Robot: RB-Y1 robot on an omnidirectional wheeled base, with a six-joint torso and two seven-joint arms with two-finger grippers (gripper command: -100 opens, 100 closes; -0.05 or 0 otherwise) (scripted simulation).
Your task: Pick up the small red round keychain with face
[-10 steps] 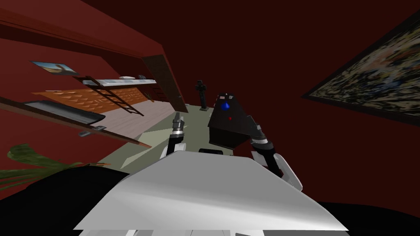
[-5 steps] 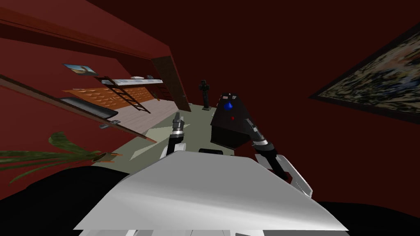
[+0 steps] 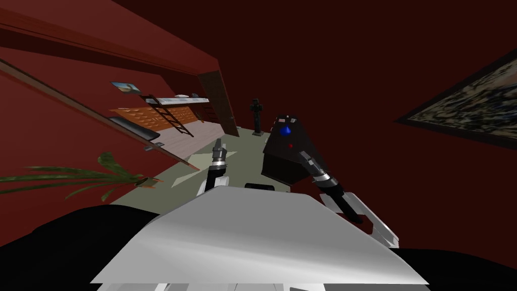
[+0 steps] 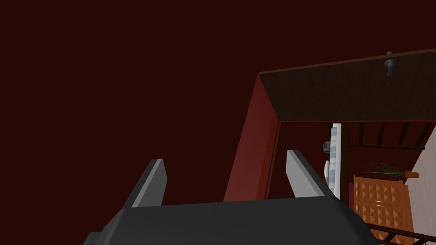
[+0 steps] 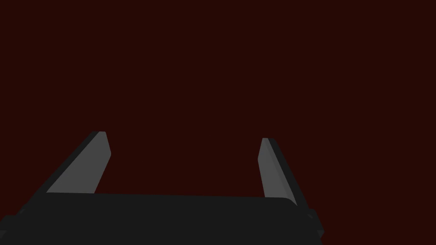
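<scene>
Still short of dark cabinet (image 3: 278, 166), right gripper (image 5: 182, 137) spread wide, empty, red keychain (image 3: 290, 145) ahead, out of reach

The walls (image 3: 353, 60) are deep, dark red. The counter (image 3: 282, 164) is black. The keychain (image 3: 290, 145) is a bright red dot and the blue thing (image 3: 286, 130) a strong blue. The floor (image 3: 242, 146) is pale grey-green. The cabinet (image 4: 379, 200) is orange with a raised diamond pattern, and the door (image 4: 340, 93) is dark brown. The plant (image 3: 75, 177) is green, in an orange pot (image 3: 151, 180). The painting (image 3: 469, 108) is mottled grey, tan and dark, in a black frame. The left tool (image 4: 226, 157) and right tool (image 5: 182, 137) have light grey fingers on dark bodies.
</scene>
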